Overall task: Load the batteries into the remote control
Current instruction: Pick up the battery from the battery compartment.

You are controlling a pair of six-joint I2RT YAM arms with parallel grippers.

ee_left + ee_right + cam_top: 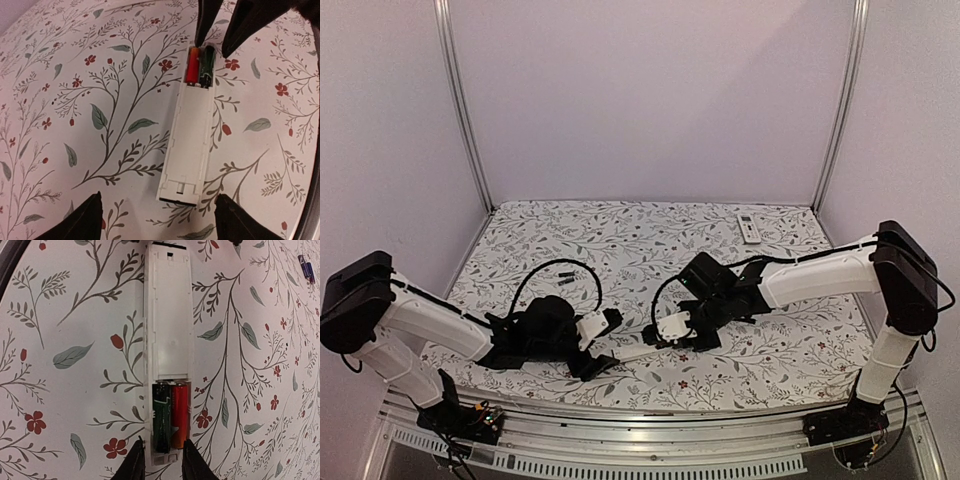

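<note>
The left fingers (pixel 85 222) stand wide apart and hold nothing. The near end of the remote control (pixel 187 135) lies between them, and neither one touches it. The right fingers (pixel 136 465) are only a narrow gap apart, about as wide as the remote control, and they stand at the two sides of its battery end. I cannot tell whether they press on it or only frame it.

The remote control lies back up on the flowered tabletop (pixel 620 240), between the two arms and near the front edge, with its compartment open. Two batteries (pixel 170 417) lie side by side in that compartment, one red-orange and one dark green and black. The dark one carries small print, too fine to read. Two small dark cylinders (pixel 306 265) lie on the tabletop well apart from the remote control. A second white remote (pixel 748 228) lies at the far right.
</note>
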